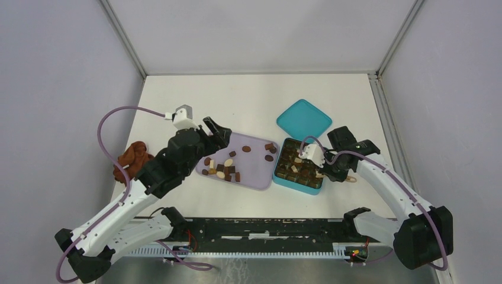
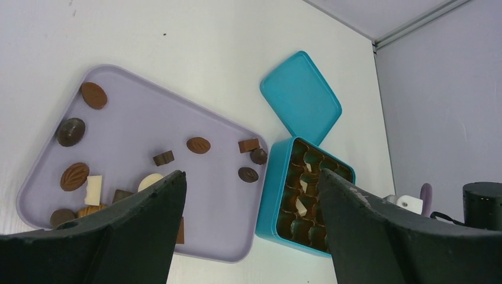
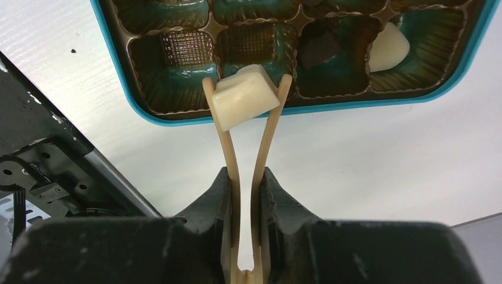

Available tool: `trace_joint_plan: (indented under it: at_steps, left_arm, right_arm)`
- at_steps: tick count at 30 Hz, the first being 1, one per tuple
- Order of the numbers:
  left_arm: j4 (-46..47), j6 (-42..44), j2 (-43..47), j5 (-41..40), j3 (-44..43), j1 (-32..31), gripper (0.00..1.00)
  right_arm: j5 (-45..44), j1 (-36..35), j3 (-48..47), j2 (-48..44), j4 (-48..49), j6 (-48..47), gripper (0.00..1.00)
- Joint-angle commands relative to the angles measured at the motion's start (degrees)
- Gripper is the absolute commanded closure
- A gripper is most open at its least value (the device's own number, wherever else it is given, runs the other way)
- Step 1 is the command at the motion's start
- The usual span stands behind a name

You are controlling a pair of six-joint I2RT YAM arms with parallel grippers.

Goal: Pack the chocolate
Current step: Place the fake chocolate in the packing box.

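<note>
In the right wrist view my right gripper point(image 3: 245, 177) is shut on tan tongs point(image 3: 229, 148). The tongs pinch a cream-white chocolate point(image 3: 245, 97) over the near rim of the open teal box point(image 3: 118, 65). Most of the box's cups look bare; a few hold white pieces point(image 3: 388, 47) and one a dark piece point(image 3: 317, 50). Several loose chocolates point(image 1: 224, 168) lie on the lavender tray point(image 1: 251, 171) left of the box point(image 1: 296, 187). My left gripper point(image 1: 216, 131) hangs open above the tray's far left edge, with nothing between its fingers point(image 2: 148, 225).
The teal lid point(image 1: 303, 118) lies flat behind the box, touching its far corner. A rust-brown cloth lump point(image 1: 135, 157) sits at the table's left edge beside my left arm. Walls close in the table on three sides.
</note>
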State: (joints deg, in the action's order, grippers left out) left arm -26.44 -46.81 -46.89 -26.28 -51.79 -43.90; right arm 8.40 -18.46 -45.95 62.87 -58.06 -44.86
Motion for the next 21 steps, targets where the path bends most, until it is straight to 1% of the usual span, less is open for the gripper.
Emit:
trace_joint_plan:
  at_steps: [1, 5, 12, 21]
  left_arm:
    - [2.4, 1.5, 0.9, 0.3, -1.5, -0.1, 0.13]
    - [2.3, 0.7, 2.5, -0.2, -0.4, -0.1, 0.13]
    - [2.1, 0.7, 2.9, -0.8, -0.3, 0.0, 0.13]
    - [2.0, 1.3, 2.1, -0.7, -0.9, 0.0, 0.13]
  right_arm:
    - [-0.8, 0.2, 0.2, 1.7, 0.6, -1.2, 0.79]
    - [-1.1, 0.2, 0.2, 2.7, 1.2, -1.2, 0.68]
    - [-1.0, 0.2, 0.1, 3.4, 1.3, -1.1, 0.59]
    - [-0.7, 0.2, 0.0, 3.5, 1.1, -0.8, 0.54]
